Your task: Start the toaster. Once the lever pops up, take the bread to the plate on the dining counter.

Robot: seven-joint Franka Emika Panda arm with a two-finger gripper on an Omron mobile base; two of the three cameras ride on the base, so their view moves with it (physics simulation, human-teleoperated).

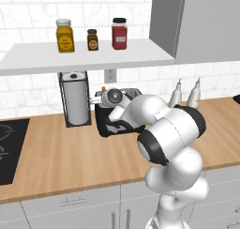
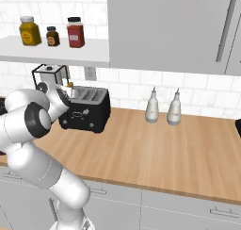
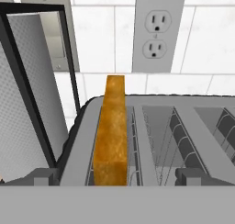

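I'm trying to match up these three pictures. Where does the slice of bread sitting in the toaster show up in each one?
Left base view: the bread is a tiny orange sliver above the toaster, just left of the robot's wrist.
Right base view: a small orange tip at the toaster's back left corner.
Hand view: large, upright in the leftmost slot.
Shared landmark: the paper-towel holder beside the toaster.

The arm (image 1: pixel 171 143) is showing as a chain of glossy white, rounded shells, each segment bulging like a smooth capsule. Dark, near-black bands are ringing the joints, the broadest one sitting at about 9 o'clock on the big elbow shell in the left base view. Toward the wrist, a round pale-grey disc with a dark centre is facing outward. In the right base view the same white casing (image 2: pixel 28 144) is carrying a black collar.
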